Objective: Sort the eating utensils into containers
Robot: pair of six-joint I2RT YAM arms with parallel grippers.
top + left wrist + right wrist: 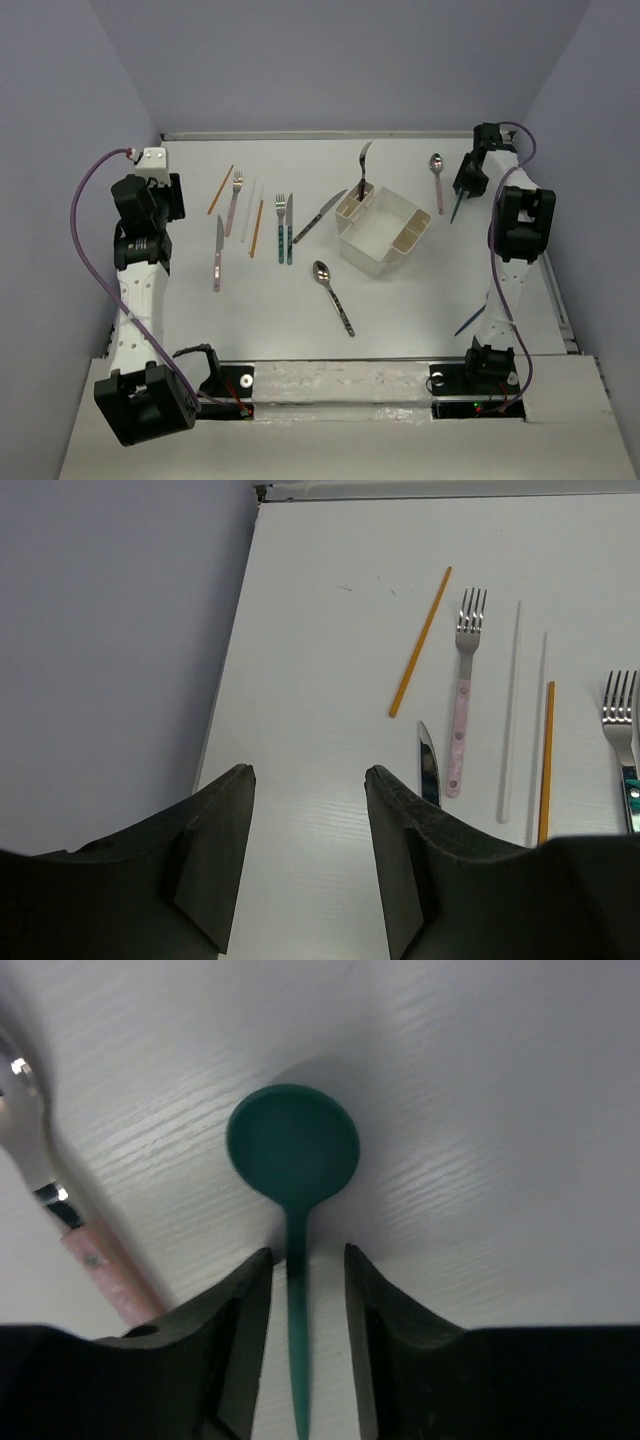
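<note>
Eating utensils (281, 230) mostly lay loose on white table (420, 300), left of white caddy (372, 258). One dark-handled piece (361, 172) stood in caddy's far end slot. Pale lilac walls (300, 60) on three sides. Left gripper (308, 772): jaws apart over bare tabletop by left wall. Right gripper (307, 1253): jaws apart, straddling teal spoon (293, 1145) handle, not clamped. Pink-handled spoon (95, 1265) lay just beside it.

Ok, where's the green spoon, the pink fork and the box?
Green spoon (292, 1142): right wrist view, its bowl.
Pink fork (459, 735): left wrist view, its handle.
Box (385, 225): top view, its middle floor.
</note>
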